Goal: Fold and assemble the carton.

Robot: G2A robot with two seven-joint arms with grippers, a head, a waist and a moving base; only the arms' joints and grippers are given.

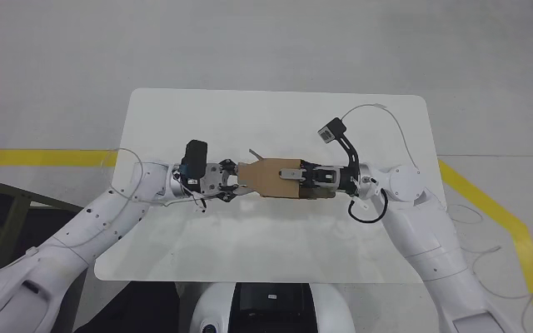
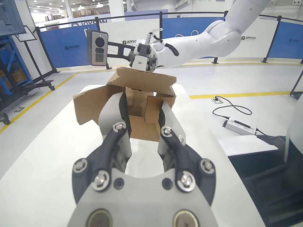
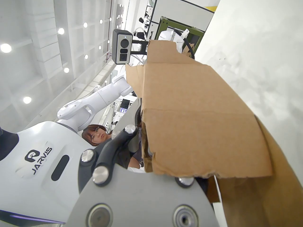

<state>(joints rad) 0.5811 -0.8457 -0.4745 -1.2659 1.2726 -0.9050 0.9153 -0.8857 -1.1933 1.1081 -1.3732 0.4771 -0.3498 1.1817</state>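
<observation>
From above, the carton (image 1: 271, 176) lies mid-bench (image 1: 250, 116), with the left pincer (image 1: 226, 179) at one end and the right pincer (image 1: 287, 175) grasping its upper panel at the other.

At the left wrist, that pincer is released, its fingers (image 2: 111, 112) spread before the carton's open end. Dark lettering marks the blue barrier panels (image 2: 59, 48) behind.

At the right wrist, plain brown cardboard runs between the finger bases.
</observation>
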